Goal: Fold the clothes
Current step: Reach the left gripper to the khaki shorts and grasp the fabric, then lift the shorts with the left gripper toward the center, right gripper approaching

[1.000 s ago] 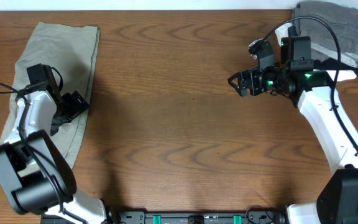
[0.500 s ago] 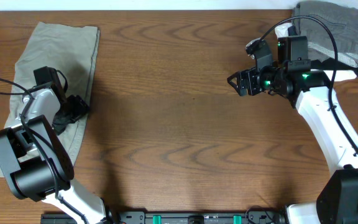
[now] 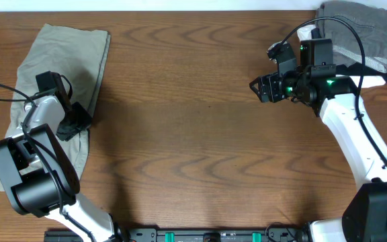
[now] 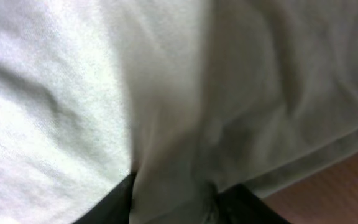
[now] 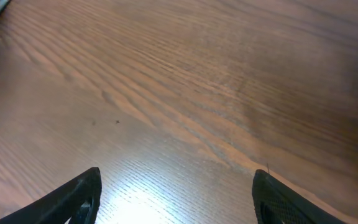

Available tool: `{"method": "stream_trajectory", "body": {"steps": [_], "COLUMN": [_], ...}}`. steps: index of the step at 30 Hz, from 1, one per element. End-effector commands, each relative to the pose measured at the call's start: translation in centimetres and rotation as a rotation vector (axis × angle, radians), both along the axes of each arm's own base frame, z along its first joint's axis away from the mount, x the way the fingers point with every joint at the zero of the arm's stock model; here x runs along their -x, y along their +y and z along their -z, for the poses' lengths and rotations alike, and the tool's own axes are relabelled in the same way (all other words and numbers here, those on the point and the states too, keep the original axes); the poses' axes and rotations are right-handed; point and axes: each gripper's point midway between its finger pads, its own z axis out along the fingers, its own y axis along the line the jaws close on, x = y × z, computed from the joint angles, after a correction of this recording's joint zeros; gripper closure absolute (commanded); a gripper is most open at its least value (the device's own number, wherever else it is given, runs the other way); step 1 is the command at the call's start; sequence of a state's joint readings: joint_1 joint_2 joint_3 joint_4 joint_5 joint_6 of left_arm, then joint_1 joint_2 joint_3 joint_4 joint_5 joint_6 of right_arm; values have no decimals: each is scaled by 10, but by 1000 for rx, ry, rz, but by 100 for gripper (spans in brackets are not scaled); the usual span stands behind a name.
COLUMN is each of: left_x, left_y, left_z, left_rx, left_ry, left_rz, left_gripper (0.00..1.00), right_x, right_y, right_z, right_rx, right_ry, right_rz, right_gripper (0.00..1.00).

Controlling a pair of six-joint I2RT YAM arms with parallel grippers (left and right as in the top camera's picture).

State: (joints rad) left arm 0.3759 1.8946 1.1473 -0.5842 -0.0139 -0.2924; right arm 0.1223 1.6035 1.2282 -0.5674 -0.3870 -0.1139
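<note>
The clothes [image 3: 59,54], pale khaki-green shorts, lie lengthwise along the table's left side. My left gripper [image 3: 79,122] sits low on their right edge, about halfway down. In the left wrist view a bunched fold of the cloth [image 4: 173,124] fills the gap between the two black fingers [image 4: 114,205], so the gripper [image 4: 173,208] is shut on the fabric. My right gripper [image 3: 256,88] hovers far off at the upper right over bare wood. Its fingers [image 5: 73,199] stand wide apart with nothing between them, so the gripper [image 5: 176,199] is open.
A darker grey folded garment [image 3: 358,30] lies in the back right corner, behind the right arm. Bare brown wood [image 3: 193,134] spans the table between the two arms. The arms' bases stand at the front edge.
My left gripper's jaws have closed onto the shorts' right edge, tugging the cloth slightly. The right gripper has drifted a little to the right and narrowed slightly.
</note>
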Motion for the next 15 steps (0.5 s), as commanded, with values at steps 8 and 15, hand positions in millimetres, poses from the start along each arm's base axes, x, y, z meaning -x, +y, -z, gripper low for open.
{"method": "stream_trajectory", "body": {"steps": [8,15], "left_x": [-29,-71], "left_y": [-75,-167], "left_z": [-31,-92], "left_rx": [181,149], "left_ry": [-83,-237], "left_rz": [162,445], "left_gripper": [94,94], "right_x": [-6,-6], "right_y": [1,2], "right_z": [-5,-5], "right_rx": [15,4], "right_ry": [-24,-14], "right_rz": [-3,12], "right_gripper": [34,39]}}
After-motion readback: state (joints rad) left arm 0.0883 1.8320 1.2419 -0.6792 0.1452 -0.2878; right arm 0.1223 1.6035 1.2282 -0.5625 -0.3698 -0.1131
